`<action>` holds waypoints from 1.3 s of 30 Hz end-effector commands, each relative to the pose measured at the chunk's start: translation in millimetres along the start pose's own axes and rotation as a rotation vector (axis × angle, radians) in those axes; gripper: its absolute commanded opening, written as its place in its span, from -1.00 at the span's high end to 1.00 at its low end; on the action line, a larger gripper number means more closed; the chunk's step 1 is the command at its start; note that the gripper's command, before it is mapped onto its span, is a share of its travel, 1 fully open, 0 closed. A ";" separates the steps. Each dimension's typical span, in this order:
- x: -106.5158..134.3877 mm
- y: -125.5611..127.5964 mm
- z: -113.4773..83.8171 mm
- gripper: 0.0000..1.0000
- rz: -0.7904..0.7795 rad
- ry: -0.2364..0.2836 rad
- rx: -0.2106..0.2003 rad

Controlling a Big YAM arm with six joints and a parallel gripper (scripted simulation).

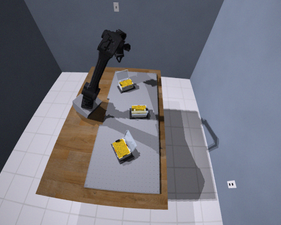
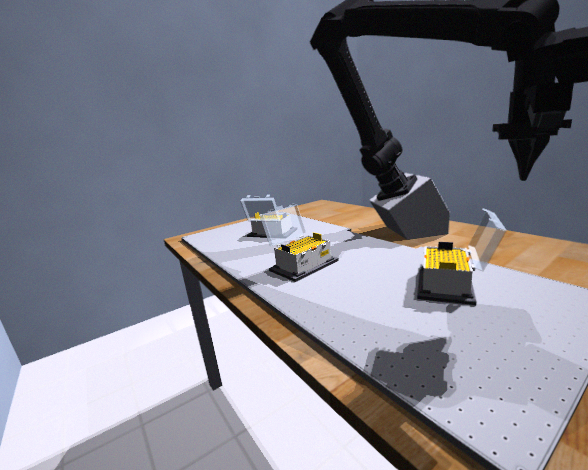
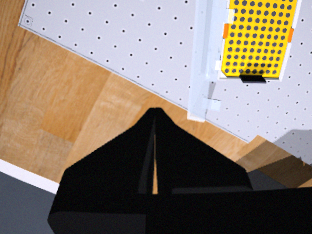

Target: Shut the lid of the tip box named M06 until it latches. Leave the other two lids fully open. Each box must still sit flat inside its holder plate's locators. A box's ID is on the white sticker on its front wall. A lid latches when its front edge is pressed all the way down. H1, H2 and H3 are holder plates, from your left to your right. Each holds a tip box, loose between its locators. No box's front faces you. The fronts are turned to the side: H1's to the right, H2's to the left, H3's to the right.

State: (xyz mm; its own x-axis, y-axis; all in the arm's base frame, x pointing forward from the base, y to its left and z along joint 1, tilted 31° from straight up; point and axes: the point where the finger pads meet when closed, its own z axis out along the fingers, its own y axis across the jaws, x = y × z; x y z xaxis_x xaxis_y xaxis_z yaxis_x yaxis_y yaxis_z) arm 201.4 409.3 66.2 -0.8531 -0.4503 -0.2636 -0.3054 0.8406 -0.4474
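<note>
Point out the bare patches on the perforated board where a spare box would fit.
Widest: the board beyond the nearest tip box, toward its near edge. Smaller: between that box and the middle box. Tightest: the middle-to-far box gap, under the shut gripper.

Black arm (image 1: 100, 64) on a grey base (image 1: 75, 104). The table (image 1: 63, 145) is warm brown wood grain, carrying a pale grey board (image 1: 140, 174) patterned with rows of small dark dots. Three tip boxes (image 1: 121, 148) show yellow racks dotted with dark holes, grey-white walls, clear lids (image 2: 258, 205) and black holder plates (image 2: 446, 298). Floor (image 1: 19, 150): white tiles. Walls (image 1: 244, 72): blue-grey.
</note>
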 end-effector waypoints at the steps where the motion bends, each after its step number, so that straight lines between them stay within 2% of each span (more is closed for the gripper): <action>1: -17.8 11.7 -16.6 1.00 0.002 -0.025 -0.029; 20: -17.8 11.7 -16.6 1.00 0.003 -0.025 -0.029; 32: -17.4 12.0 -16.7 1.00 -0.398 -0.030 -0.025; 34: -17.4 12.0 -16.7 1.00 -0.398 -0.030 -0.025; 39: -17.4 12.0 -16.7 1.00 -0.565 -0.032 -0.023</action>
State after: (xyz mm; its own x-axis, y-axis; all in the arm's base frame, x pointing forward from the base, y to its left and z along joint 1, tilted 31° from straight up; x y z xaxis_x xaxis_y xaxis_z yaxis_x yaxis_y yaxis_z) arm 201.7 409.2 66.3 -0.6449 -0.7625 -0.0515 -0.6355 0.5724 -0.5182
